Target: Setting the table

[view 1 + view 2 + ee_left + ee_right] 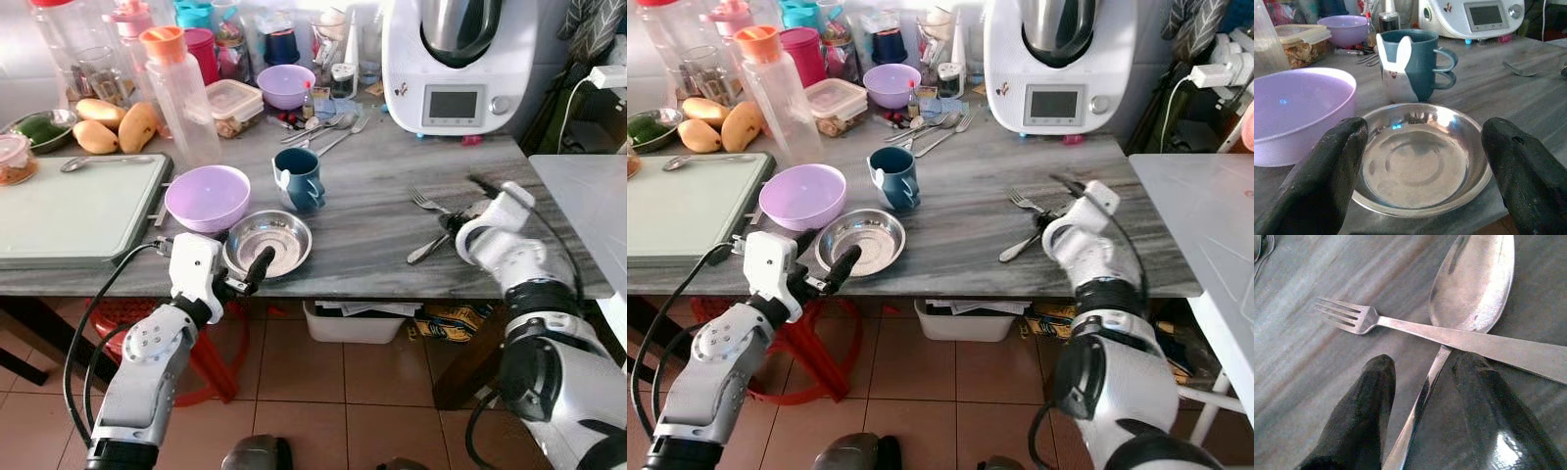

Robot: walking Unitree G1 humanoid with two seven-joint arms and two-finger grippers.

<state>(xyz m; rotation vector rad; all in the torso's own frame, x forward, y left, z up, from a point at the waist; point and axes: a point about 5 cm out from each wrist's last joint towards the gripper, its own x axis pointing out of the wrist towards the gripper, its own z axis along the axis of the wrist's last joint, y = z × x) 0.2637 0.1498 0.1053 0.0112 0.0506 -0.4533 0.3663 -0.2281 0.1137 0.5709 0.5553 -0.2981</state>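
A shallow steel bowl (269,243) sits near the front edge of the grey table (372,225). Behind it are a purple bowl (207,196) and a blue mug (299,179) with rabbit ears. My left gripper (250,272) is open at the bowl's front left rim, and in the left wrist view its fingers (1337,161) flank the bowl (1420,161). On the right, a fork (1449,335) lies across a spoon (1471,284). My right gripper (1425,364) is open just above them, one finger on each side of the spoon's handle.
A green cutting board (78,206) fills the table's left end, with mangoes (118,127) and a tall bottle (186,98) behind it. A white kitchen machine (456,59), jars and loose cutlery (328,127) line the back. A white table (588,196) stands to the right, a red stool (211,362) below.
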